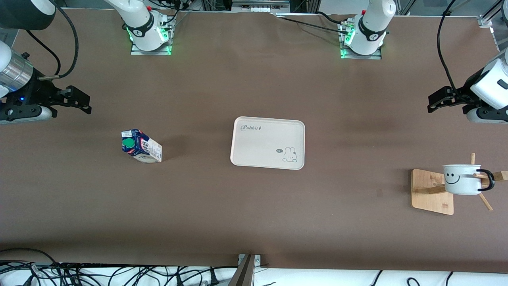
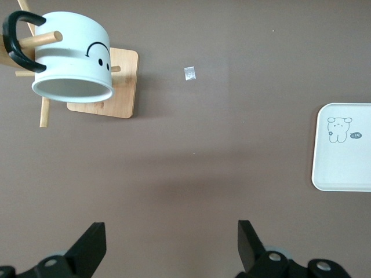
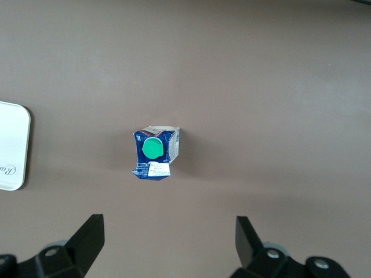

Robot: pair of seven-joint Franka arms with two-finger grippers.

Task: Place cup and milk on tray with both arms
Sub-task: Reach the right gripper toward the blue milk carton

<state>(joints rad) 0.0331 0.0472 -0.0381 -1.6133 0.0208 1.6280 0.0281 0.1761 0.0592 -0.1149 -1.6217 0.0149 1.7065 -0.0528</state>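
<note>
1. Tray (image 1: 254, 155), cream with "Rabbit" lettering and a small rabbit drawing, lies flat and bare at the middle of the brown table (image 1: 254, 214); an edge of it shows in both wrist views.
2. Left gripper (image 1: 436, 100) hangs over the table at the left arm's end, above the stretch farther from the front camera than the rack; its two black fingers (image 2: 93, 246) are spread wide with nothing between them, touching nothing.
3. Right gripper (image 1: 79, 101) hangs over the table at the right arm's end, likewise released, its fingers (image 3: 90, 237) wide apart and bare, with the carton on the table below it.
4. Bamboo rack (image 1: 432, 192) stands toward the left arm's end, nearer the front camera than the tray.
5. Cup (image 1: 462, 179), a white mug with a black smiley face, hangs on the rack's pegs by its black handle, well apart from the tray.
6. Milk (image 1: 141, 146) carton stands upright on the table toward the right arm's end, green cap up, well apart from the tray.
</note>
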